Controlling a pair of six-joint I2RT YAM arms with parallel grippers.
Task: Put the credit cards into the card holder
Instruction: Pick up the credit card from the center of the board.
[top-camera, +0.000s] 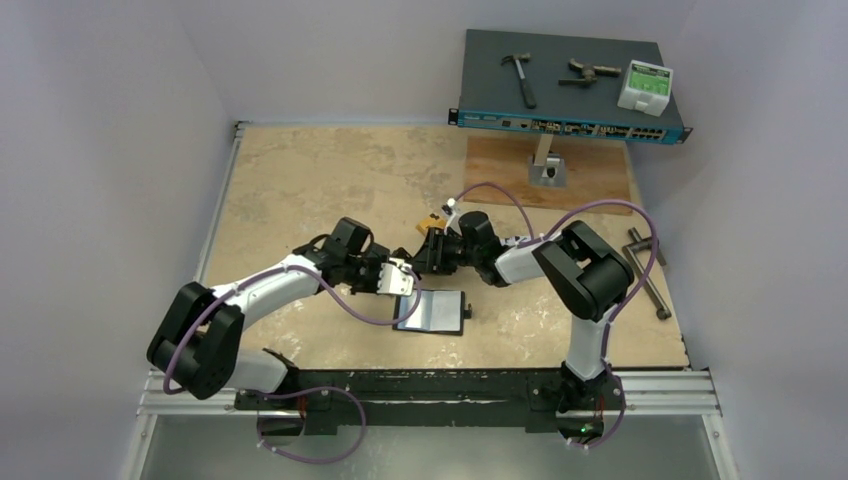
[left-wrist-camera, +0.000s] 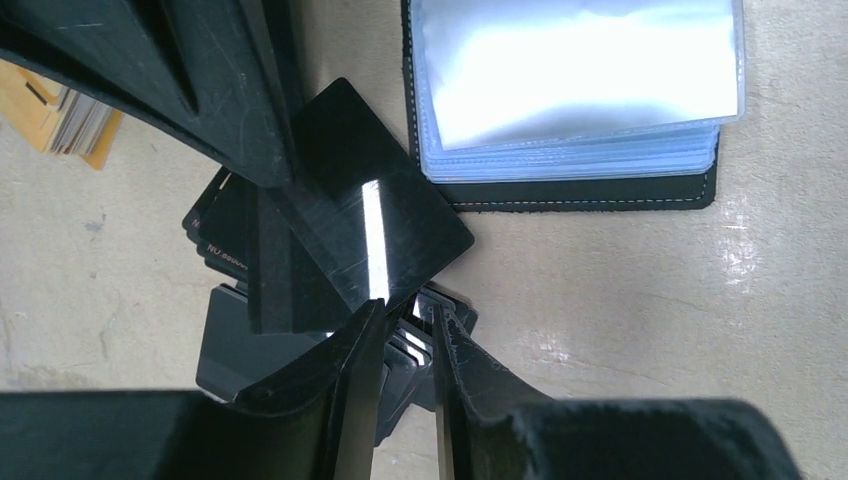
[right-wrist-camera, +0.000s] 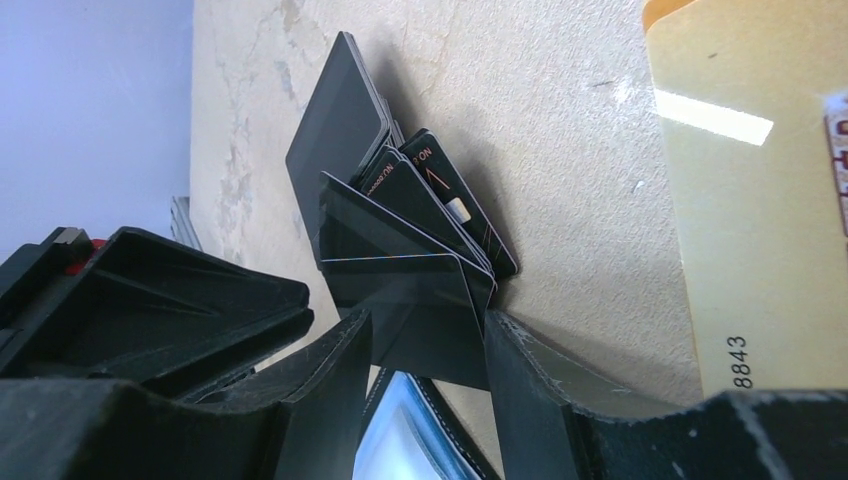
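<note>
1. The left gripper (left-wrist-camera: 412, 315) has its jaws drawn close and poised by the lower end of a fan of dark credit cards (left-wrist-camera: 380, 210). The card edges show in the narrow gap between its fingers.
2. The right gripper (right-wrist-camera: 427, 325) meets the fan from the other side, at about 1 o'clock of the left one in the top view. Its jaws stand part-way apart, with one dark card filling the gap edge to edge, so it looks gripped across its width.
3. The fan lies on the table (top-camera: 300, 180), and no card has been separated and freed.
4. The card holder (left-wrist-camera: 580, 195) lies open and flat at about 5 o'clock of the left gripper in the top view, just beside the fan. Its top clear sleeve shows only glare and no card. The sleeves beneath cannot be read.
5. A loose pile of orange-yellow cards (top-camera: 432, 222) lies at 12 o'clock of the right gripper, apart from the holder.
6. My judgement is that the task is at an early stage. No card is visibly stowed, and both the fan and the orange-yellow pile remain to be put in.
</note>
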